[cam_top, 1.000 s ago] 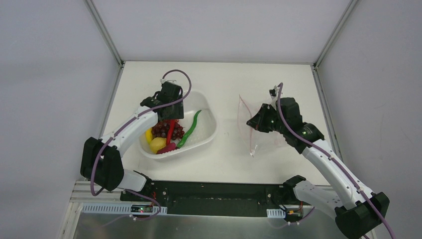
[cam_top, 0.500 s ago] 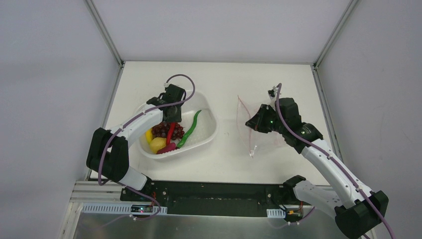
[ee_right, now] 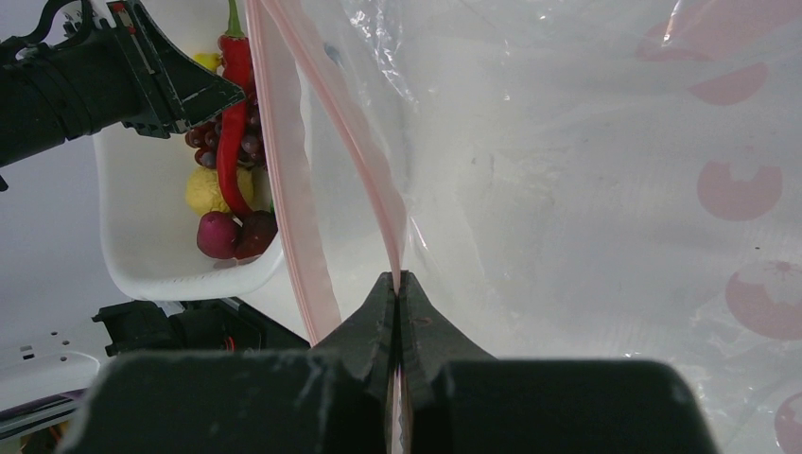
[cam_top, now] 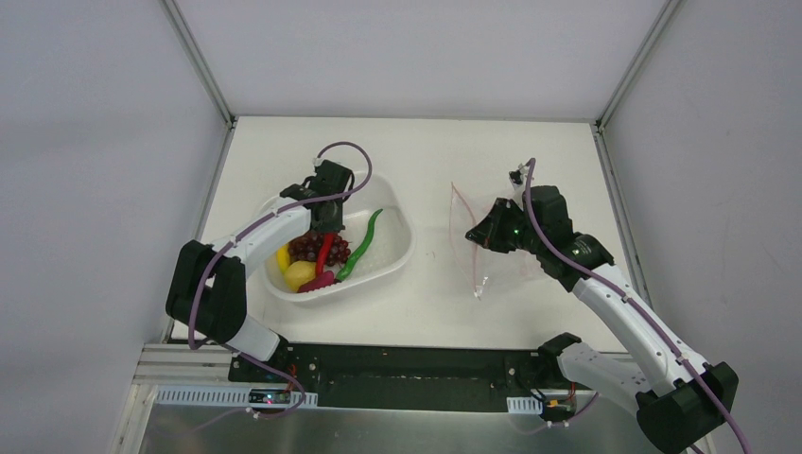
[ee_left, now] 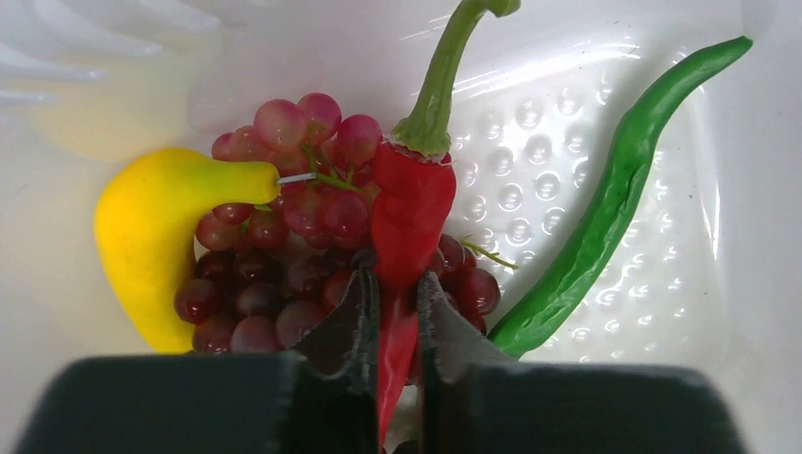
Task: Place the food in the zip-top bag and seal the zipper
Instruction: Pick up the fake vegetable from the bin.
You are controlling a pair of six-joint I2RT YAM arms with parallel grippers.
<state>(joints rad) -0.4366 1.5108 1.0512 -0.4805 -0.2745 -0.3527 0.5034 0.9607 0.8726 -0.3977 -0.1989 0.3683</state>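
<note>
Left end effector [ee_left: 397,284] has gripped red chili [ee_left: 411,203] atop grapes [ee_left: 274,274]; right one [ee_right: 398,284] grips zipper [ee_right: 286,180].

Both arms are built of glossy white tubular links joined by chunky matte-black joint housings. The left arm [cam_top: 257,235] has its biggest black housing [cam_top: 203,293] at about 8 o'clock in the overhead view. The right arm [cam_top: 629,312] has a matching one at 5 o'clock. A purple cable [cam_top: 339,148] runs the length of each arm and bows out in a loop by the black wrist. A small green light [cam_top: 512,230] glows on the right wrist. Seen from the wrist cameras, the left gripper [ee_left: 397,312] and right gripper [ee_right: 399,295] have dark grey, wedge-shaped fingers [ee_left: 339,331] tapering out of a flat black block.
</note>
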